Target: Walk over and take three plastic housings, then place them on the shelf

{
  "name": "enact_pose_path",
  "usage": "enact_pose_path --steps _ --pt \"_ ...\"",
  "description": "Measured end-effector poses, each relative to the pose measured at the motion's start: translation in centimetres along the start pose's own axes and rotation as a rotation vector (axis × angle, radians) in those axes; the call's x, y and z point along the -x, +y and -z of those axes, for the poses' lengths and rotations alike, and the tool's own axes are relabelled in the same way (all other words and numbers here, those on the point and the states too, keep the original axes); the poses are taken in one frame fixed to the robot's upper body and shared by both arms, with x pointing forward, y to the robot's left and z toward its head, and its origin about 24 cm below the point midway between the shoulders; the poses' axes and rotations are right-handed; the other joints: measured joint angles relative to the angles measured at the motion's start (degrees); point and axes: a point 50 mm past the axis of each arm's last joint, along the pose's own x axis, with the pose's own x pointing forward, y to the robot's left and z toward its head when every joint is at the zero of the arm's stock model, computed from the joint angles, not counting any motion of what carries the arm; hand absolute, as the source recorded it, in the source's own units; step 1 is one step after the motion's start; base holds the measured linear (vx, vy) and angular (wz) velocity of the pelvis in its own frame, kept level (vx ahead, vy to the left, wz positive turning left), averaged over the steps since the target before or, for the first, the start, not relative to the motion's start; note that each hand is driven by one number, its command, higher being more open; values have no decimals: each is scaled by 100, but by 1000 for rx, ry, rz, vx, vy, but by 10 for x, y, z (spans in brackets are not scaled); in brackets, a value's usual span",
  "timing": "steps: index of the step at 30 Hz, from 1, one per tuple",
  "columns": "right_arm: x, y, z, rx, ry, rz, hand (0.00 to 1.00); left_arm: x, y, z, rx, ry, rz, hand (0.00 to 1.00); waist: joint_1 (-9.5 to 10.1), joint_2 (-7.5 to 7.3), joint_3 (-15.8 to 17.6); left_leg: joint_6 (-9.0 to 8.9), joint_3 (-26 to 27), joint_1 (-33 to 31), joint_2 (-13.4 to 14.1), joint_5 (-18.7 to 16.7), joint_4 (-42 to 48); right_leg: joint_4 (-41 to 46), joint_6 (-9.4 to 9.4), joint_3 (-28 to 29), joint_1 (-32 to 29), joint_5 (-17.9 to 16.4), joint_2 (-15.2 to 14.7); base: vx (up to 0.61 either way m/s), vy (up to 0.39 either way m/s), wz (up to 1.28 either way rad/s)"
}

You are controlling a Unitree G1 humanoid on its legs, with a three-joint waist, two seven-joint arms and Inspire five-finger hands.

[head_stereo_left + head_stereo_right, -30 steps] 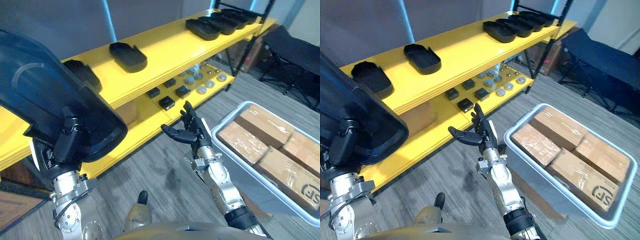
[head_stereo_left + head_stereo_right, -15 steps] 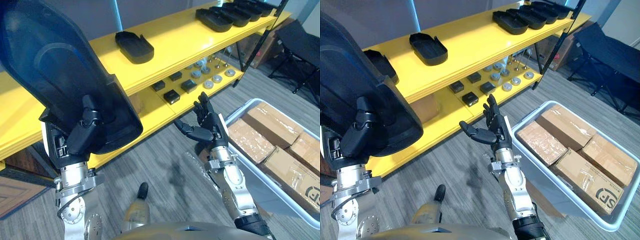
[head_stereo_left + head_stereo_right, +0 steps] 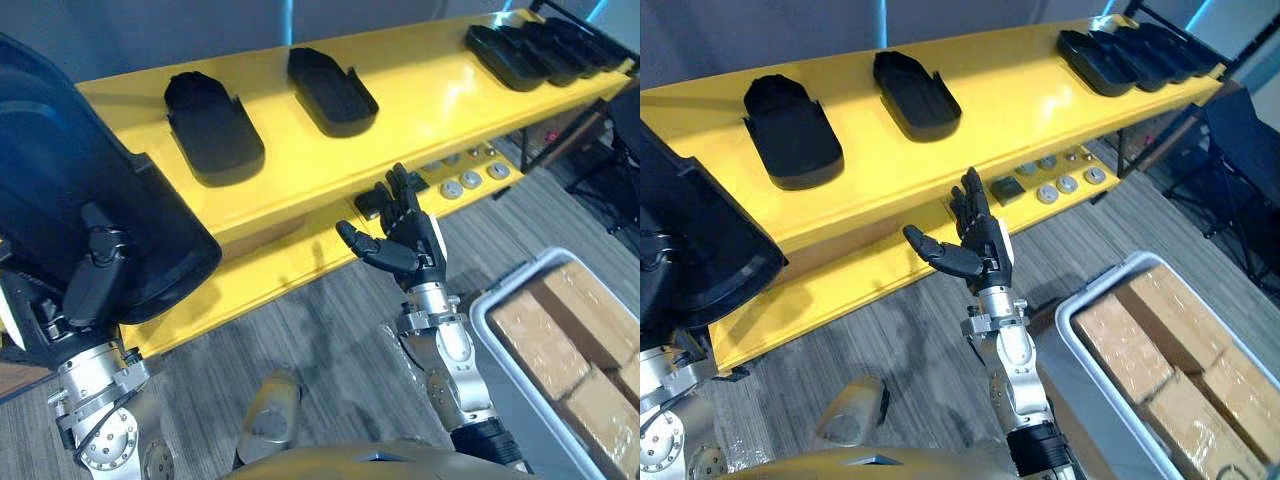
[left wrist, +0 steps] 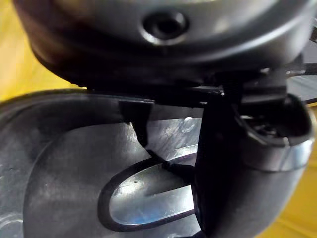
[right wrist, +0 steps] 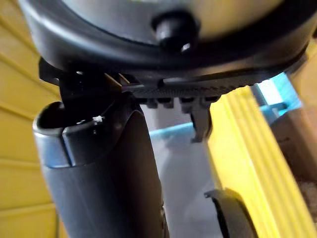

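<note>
before the shelf, left hand clutched 1 stiff, probably light housing by its rim (slippery?); right hand spread empty.

We see smooth, slightly glossy dark plastic on the housing in the left hand — beyond the right hand, the yellow shelf gleams smooth under matt black housings.

The held housing runs off-frame, perhaps half hidden.
</note>
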Motion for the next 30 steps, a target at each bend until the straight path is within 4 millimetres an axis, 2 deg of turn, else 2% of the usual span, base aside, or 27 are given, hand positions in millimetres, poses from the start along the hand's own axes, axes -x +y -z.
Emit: enact_pose_path --steps 2,3,4,5,6,7,8,9,10,11,12,13,14,15,16,17,18,21,23,27,28,29,30 --pt "-1 -4 -7 19 -33 -13 100 -4 -2 -1 15 -21 0 0 -137 60 -10 7 -294 399 -135 38 -384 -358 -141 126 -367 -254 355 478 54 93" --pt "-1 -9 -17 46 -63 -21 100 -10 -8 -2 42 -45 13 0 -278 123 -37 -3 -596 496 -222 42 -483 -764 -172 568 -724 -276 648 377 -34 116" --pt "-1 -12 -22 63 -80 -23 100 -14 -11 -3 53 -60 25 0 -373 143 -39 -17 -781 544 -277 49 -534 -987 -152 867 -852 -264 788 382 -99 196" --pt "-1 -22 -34 108 -123 -9 100 -22 -20 -4 74 -93 71 0 -584 131 -62 -75 -1263 720 -410 33 -640 -1480 -6 1527 -1031 -172 1012 318 -133 176" --pt "-1 -27 -38 122 -139 2 100 -25 -23 -5 79 -102 90 0 -640 125 -75 -129 -1388 807 -448 12 -665 -1752 52 1568 -1031 -112 1007 413 -218 198" --pt "0 -32 -46 137 -171 25 100 -30 -27 -7 78 -123 133 0 -669 86 -127 -303 -1510 916 -511 -86 -611 -2524 49 1511 -955 300 993 426 -284 142" --pt "-1 -34 -53 144 -200 35 100 -33 -28 -10 66 -145 164 0 -676 -52 -220 -536 -1436 964 -597 -226 -512 -3079 27 1354 -917 1237 947 421 -319 128" --pt "-1 -38 -57 172 -207 31 100 -30 -29 -5 78 -130 160 0 -673 163 -299 -657 -1385 954 -466 -325 -411 -3014 -18 1137 -804 1164 957 423 -271 107" --pt "-1 -44 -63 212 -210 22 100 -27 -31 -1 89 -106 170 0 -660 419 -438 -812 -1033 858 -164 -279 -334 -3272 -104 846 -548 1214 1083 329 -177 76" --pt "-1 -46 -67 229 -215 20 100 -26 -32 0 95 -104 179 0 -668 482 -476 -881 -795 856 -71 -234 -340 -3393 -147 734 -422 1185 1106 442 -216 85" --pt "-3 -49 -72 251 -227 21 100 -26 -35 -1 105 -109 199 0 -676 521 -487 -924 -306 798 24 -70 -201 -3587 -193 564 -168 1156 1088 313 -182 72" --pt "-4 -50 -73 257 -233 31 100 -27 -39 -1 117 -114 221 0 -693 471 -461 -865 56 693 56 -14 -70 -3715 -211 474 29 1145 1015 309 -188 86" --pt "-4 -53 -76 255 -247 55 100 -28 -45 -1 136 -120 248 0 -723 401 -433 -720 429 683 132 -105 -319 -3811 -215 380 195 1142 951 169 -103 93" --pt "-5 -55 -79 251 -270 83 100 -28 -52 -1 159 -125 282 0 -795 436 -455 -660 693 714 224 22 -986 -3859 -215 193 324 1142 897 172 -92 82" --pt "-6 -58 -83 256 -285 98 100 -25 -56 -1 176 -121 305 0 -797 539 -497 -644 737 794 340 721 -1687 -3858 -202 92 385 1131 948 122 -41 52" --pt "-6 -58 -84 256 -290 100 100 -24 -58 -1 183 -117 313 0 -775 636 -543 -632 733 795 427 1050 -1832 -3858 -175 89 402 1109 1007 121 17 8" --pt "-6 -55 -82 237 -294 103 100 -23 -59 0 187 -111 316 0 -756 621 -546 -580 760 929 384 995 -1936 -3872 -125 89 464 1063 975 83 64 -3" --pt "-5 -48 -79 192 -306 103 100 -21 -58 3 180 -85 305 0 -793 443 -518 -544 758 971 271 1018 -2012 -3903 -114 83 482 1049 878 15 75 -1" --pt "-6 -41 -78 137 -318 87 100 -17 -53 8 163 -32 277 0 -791 335 -527 -493 762 966 159 1051 -2060 -3984 -18 93 489 984 781 -25 49 -1" --pt "-6 -34 -70 116 -280 47 100 -4 -44 15 148 38 222 0 -804 325 -517 -486 709 760 100 1058 -1816 -3952 13 32 454 876 670 -71 29 16" --pt "-6 -36 -70 123 -280 51 100 -5 -45 15 149 39 222 0 -857 143 -404 -489 683 346 -31 887 -1090 -3872 38 -77 426 851 383 -135 98 46" --pt "-6 -36 -69 121 -276 56 100 -4 -44 17 146 40 226 0 -858 48 -349 -281 856 -25 201 728 -236 -3700 34 -93 362 842 146 -142 112 41" --pt "-6 -37 -68 121 -272 55 100 -4 -44 19 141 45 225 0 -870 24 -334 -289 892 -124 389 720 48 -3615 56 -95 353 849 57 -114 115 17"
